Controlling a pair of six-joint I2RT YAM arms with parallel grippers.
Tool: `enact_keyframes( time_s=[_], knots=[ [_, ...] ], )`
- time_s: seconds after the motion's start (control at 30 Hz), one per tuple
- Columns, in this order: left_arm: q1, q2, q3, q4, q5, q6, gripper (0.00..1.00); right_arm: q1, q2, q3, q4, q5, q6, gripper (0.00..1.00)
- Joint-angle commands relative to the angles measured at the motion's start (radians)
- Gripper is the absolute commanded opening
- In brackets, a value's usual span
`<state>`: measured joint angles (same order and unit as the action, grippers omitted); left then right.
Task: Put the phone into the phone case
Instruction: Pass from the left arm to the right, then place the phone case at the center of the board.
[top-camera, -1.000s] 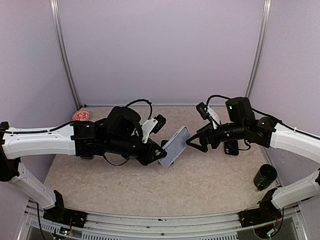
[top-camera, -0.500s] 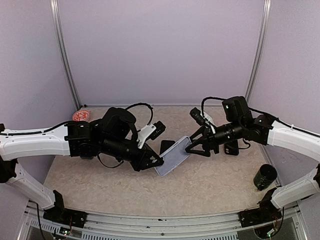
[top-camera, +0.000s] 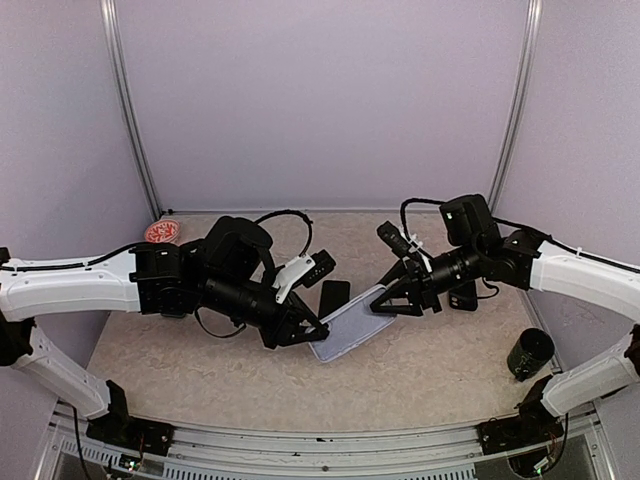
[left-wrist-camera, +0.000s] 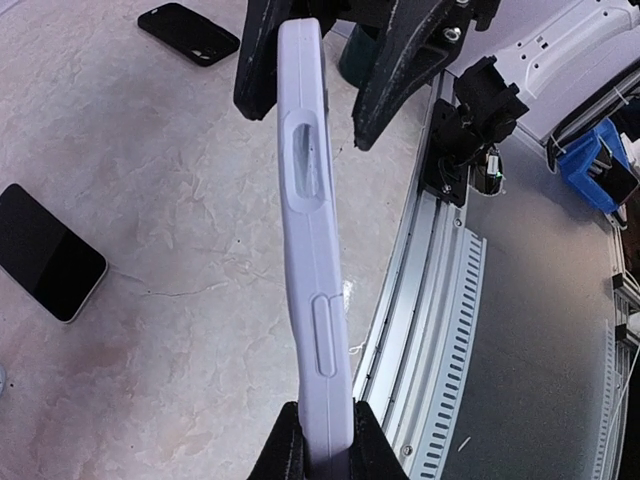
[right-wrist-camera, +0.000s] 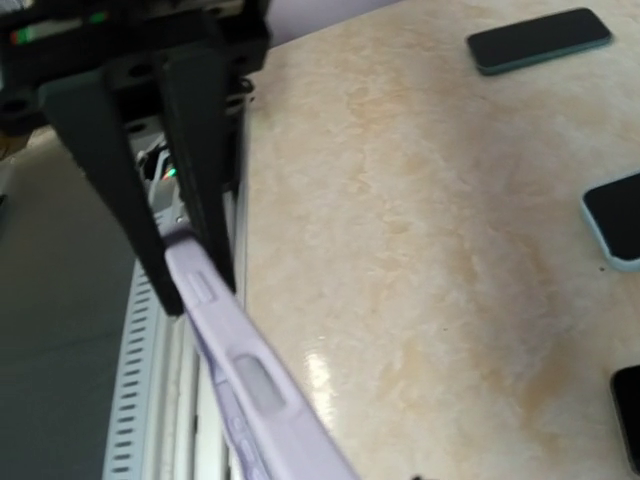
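Left end effector (top-camera: 316, 335) clamps the lavender phone case (top-camera: 350, 325).

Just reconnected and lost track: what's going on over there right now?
Both arms have the lilac case held up between them. The left fingers are clamped on one end. The right fingers straddle the other end, but I can't tell whether they grip it. Nothing is in the case yet. A dark phone lies flat on the table just behind it.
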<state>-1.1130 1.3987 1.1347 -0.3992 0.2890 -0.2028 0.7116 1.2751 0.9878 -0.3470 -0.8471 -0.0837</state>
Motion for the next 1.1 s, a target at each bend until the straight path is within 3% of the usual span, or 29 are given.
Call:
enact_keyframes(
  time_s=[0.0, 0.27, 0.6, 0.87, 1.07],
  knots=[
    [0.005, -0.028, -0.009, 0.004, 0.019, 0.028, 0.13, 0.006, 0.02, -0.009, 0.0, -0.09, -0.014, 0.34],
    [0.02, -0.047, -0.025, 0.012, 0.042, 0.044, 0.14, 0.006, 0.042, -0.01, -0.012, -0.13, -0.016, 0.19],
    [0.034, -0.061, -0.038, 0.018, 0.049, 0.046, 0.26, 0.006, 0.029, -0.006, -0.005, -0.146, -0.009, 0.0],
    [0.04, -0.062, -0.049, 0.039, 0.046, 0.037, 0.55, 0.005, -0.001, -0.003, 0.054, -0.121, 0.039, 0.0],
    [0.086, -0.128, -0.054, 0.08, -0.125, -0.009, 0.85, 0.005, 0.002, 0.014, 0.063, -0.053, 0.055, 0.0]
  ],
)
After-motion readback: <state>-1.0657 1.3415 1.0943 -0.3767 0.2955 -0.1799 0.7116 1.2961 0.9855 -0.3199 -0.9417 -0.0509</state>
